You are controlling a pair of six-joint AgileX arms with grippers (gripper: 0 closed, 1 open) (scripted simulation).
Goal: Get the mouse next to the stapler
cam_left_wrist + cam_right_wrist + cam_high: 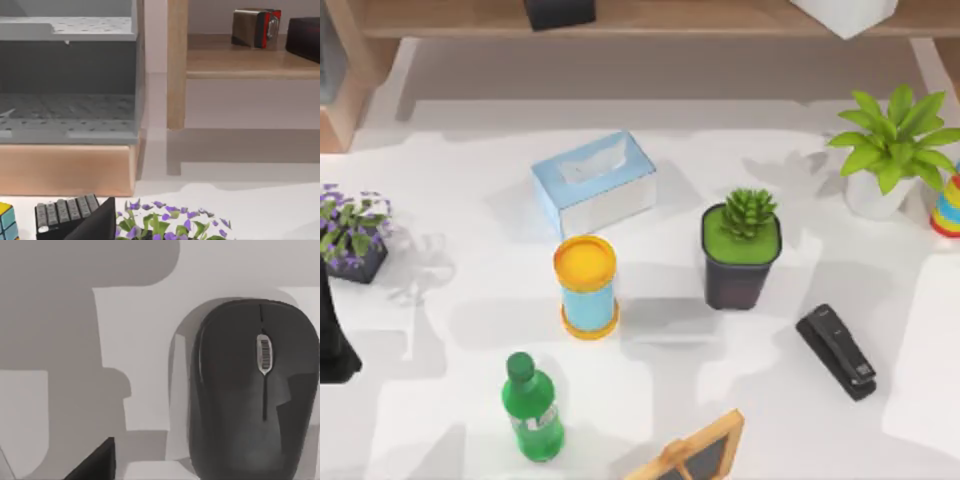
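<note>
Stapler: the black stapler [836, 351] lies flat on the white table [460, 330], at the near right, just right of and nearer than the black square pot with the succulent [741, 255].
Mouse: the right wrist view shows a dark grey mouse [252, 390] resting on the table, scroll wheel up, with nothing touching it.
Right gripper: a dark tip [95, 464] sits at the edge of the right wrist view, apart from the mouse; how far the pincer is open I cannot tell, and it seems to hold nothing.
Left arm: a dark part [332, 340] stands at the table's left edge, near the purple-flowered plant [352, 232].
Left gripper: one dark tip [97, 225] shows above that plant; its opening cannot be told.
Middle of table: blue tissue box [593, 182], yellow-capped canister [586, 286], green bottle [531, 408].
</note>
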